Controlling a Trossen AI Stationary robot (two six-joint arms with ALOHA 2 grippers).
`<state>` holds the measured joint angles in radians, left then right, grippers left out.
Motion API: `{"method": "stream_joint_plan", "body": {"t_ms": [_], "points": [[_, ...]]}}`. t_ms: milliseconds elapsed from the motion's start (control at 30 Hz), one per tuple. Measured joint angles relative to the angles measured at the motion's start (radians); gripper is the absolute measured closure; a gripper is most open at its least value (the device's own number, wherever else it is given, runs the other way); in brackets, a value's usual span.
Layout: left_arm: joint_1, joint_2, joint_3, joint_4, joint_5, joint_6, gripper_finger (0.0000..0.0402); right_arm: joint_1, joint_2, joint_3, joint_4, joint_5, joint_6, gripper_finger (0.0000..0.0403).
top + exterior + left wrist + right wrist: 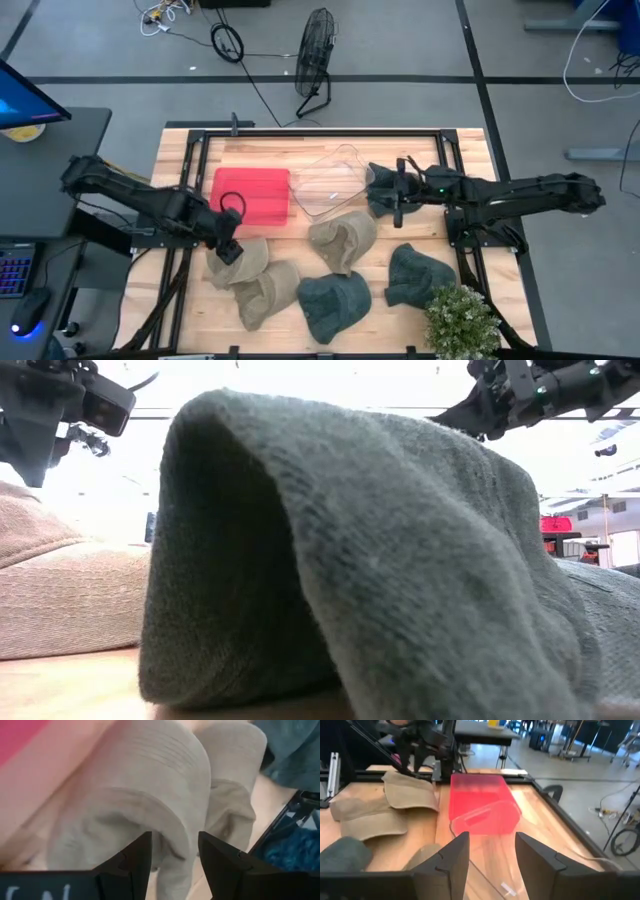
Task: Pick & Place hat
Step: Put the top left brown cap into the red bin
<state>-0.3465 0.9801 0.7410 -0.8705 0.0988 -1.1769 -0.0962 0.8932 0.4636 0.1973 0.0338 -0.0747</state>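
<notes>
Several hats lie on the wooden table: tan ones (240,264), (266,291), (343,240) and dark green ones (335,305), (418,275). My left gripper (230,250) is low over the leftmost tan hat (125,795), open, with that hat below its fingers (174,862). My right gripper (383,196) hovers open and empty (490,852) at the right edge of the clear bin (330,180). A red bin (252,196) stands on the table beside the clear one. My left gripper comes down on the tan hat from above, slanting. Nothing is between the two open fingers (142,857). Whether the fingers touch the cloth, I cannot tell. The hat lies flat on the table.
A potted plant (460,318) stands at the near right corner. In the low view one dark green hat (350,560) blocks most of the picture, with a tan hat (60,590) to its left. A black frame (320,132) borders the table.
</notes>
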Motion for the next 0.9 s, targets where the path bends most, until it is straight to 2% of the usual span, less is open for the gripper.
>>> {"method": "stream_joint_plan", "body": {"t_ms": [267,467,600,767,900], "points": [[-0.105,0.123,0.000,0.025,-0.033,-0.153,0.0237,0.000,0.027,0.000,0.002,0.001,0.006,0.0239],[-0.160,0.215,0.000,0.089,-0.113,-0.166,0.0243,0.000,0.026,0.000,0.000,0.002,0.006,0.0239],[-0.183,0.269,0.000,0.131,-0.123,-0.165,0.0286,0.000,0.026,0.000,-0.002,0.002,0.006,0.0239],[-0.191,0.296,0.000,0.144,-0.130,-0.180,0.0381,0.000,0.026,0.000,-0.013,0.002,0.018,0.0239],[-0.191,0.287,0.017,0.157,-0.161,-0.160,0.0388,0.000,0.026,0.000,-0.020,0.002,0.020,0.0239]]}}
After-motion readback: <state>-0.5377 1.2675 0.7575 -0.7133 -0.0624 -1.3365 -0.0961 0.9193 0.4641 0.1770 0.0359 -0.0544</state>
